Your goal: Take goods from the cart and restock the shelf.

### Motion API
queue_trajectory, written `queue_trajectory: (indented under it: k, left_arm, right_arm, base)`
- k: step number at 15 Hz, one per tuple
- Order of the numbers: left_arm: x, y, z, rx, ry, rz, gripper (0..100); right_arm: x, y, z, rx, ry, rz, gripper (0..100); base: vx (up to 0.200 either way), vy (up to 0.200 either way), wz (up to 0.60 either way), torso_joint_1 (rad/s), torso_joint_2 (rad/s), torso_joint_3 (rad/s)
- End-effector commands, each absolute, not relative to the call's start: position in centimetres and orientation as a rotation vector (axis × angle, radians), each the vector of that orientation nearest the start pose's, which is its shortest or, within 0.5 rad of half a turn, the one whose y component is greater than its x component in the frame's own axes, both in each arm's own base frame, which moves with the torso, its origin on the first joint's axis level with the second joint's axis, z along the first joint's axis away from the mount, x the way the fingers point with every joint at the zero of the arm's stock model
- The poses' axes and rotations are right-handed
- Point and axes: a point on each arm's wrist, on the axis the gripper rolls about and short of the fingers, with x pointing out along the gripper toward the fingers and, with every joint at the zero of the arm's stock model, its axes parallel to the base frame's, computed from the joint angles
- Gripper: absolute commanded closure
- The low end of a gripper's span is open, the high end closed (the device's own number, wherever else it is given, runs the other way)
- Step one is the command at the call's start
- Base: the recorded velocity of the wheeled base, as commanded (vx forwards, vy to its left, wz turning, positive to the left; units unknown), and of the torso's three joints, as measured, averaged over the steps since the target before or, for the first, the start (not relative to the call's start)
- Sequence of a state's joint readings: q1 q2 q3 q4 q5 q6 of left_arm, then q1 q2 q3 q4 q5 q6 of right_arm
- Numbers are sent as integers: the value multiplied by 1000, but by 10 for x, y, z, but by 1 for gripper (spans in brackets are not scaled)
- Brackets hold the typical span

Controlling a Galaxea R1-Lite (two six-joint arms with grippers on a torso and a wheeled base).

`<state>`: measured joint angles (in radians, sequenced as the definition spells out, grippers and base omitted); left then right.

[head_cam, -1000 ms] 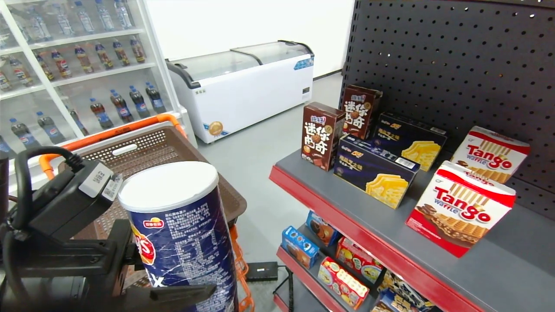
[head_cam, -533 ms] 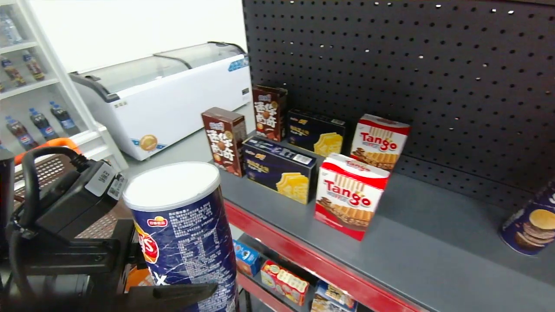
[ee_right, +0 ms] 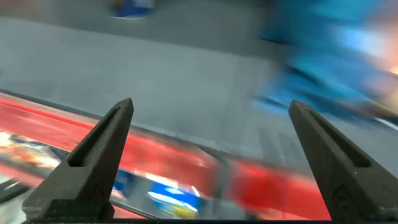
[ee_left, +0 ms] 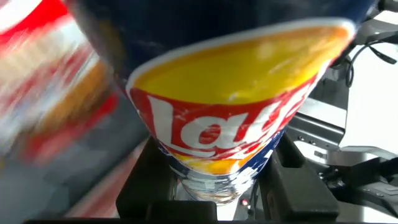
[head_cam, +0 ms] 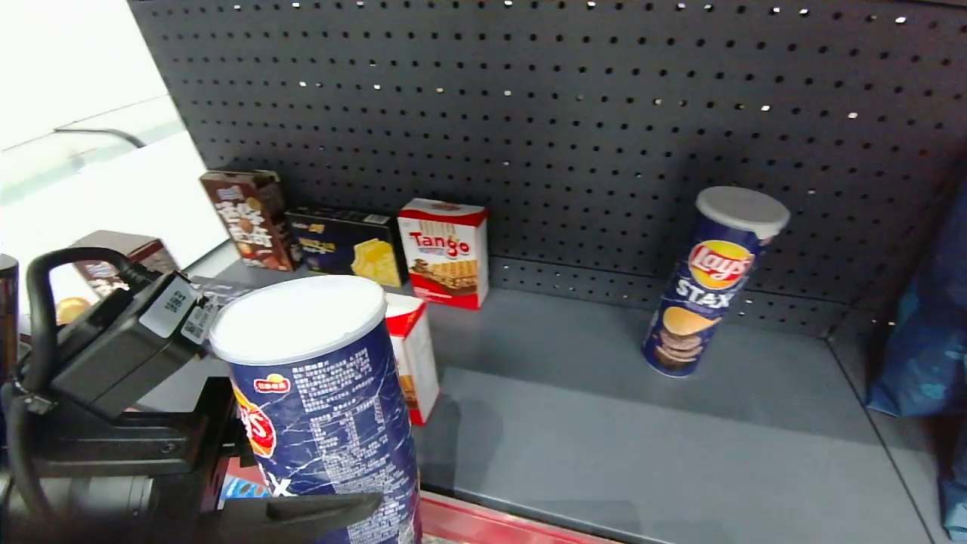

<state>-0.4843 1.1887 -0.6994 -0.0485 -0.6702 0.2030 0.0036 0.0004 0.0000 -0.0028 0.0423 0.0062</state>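
Lower left of the head view: my left gripper (head_cam: 264, 472) is clamped on the chips can (head_cam: 317, 408), lid up, long axis vertical, one finger across its front near the base. In its wrist view my right gripper (ee_right: 211, 162) is spread wide and empty, facing the red shelf lip (ee_right: 273, 180). Just behind the held can stands a red-white wafer box (head_cam: 414, 355). Bare shelf deck (head_cam: 604, 438) lies right of and above the can, centre-right of frame. Farther back, right of centre, a matching can (head_cam: 706, 287) stands by the pegboard (head_cam: 529, 113). My read: the left arm places; slide right into the gap between box and matching can, keep it vertical, clear the box.
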Motion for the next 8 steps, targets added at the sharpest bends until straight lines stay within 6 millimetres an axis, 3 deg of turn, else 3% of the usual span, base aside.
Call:
queue_trajectory:
  k: [1,3,8]
  left_arm:
    - [141,-90,222,133,345,-1177,100]
    - [141,-90,223,134,342,-1177,100]
    - [142,-90,223,134,340,-1173,100]
  right_arm:
    - [-23,1,76,6,-3,48,0]
    - [-23,1,76,6,-3,48,0]
    - [-23,1,76,6,-3,48,0]
  base:
    - [0,0,-600,12,7,2]
    - [0,0,-600,5,0,0]
    - [0,0,0,0,0,0]
